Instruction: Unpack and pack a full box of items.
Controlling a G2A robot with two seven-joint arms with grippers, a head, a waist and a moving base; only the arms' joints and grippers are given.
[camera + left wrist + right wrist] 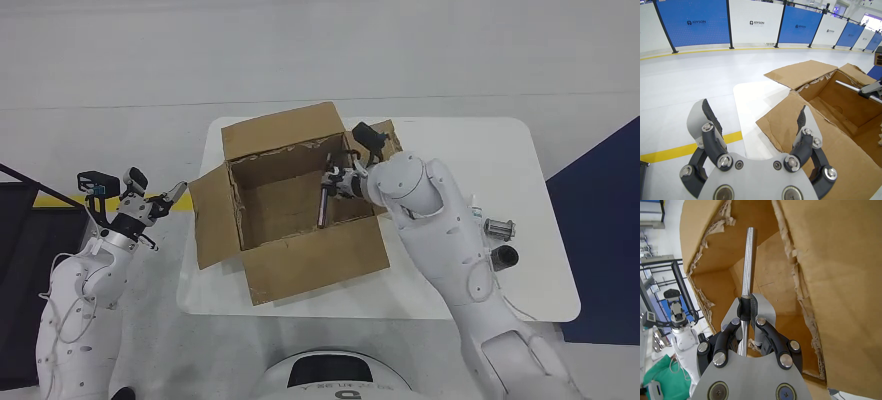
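An open cardboard box (300,255) with torn flaps stands on the white table (520,150). My right gripper (333,185) is shut on a shiny metal rod (322,205) and holds it over the box's right side, the rod roughly level. In the right wrist view the metal rod (749,260) runs between the fingertips of the right gripper (746,308) across the box's inside (772,279). My left gripper (753,111) stands open and holds nothing, off the table's left edge beside the box flap (783,125). The left wrist view shows the metal rod (846,85) above the box.
A small metal part (498,228) and a dark cylinder (505,257) lie on the table's right side beside my right arm. The box's left flap (212,215) juts out over the table edge. Blue and white fence panels (753,22) stand far behind.
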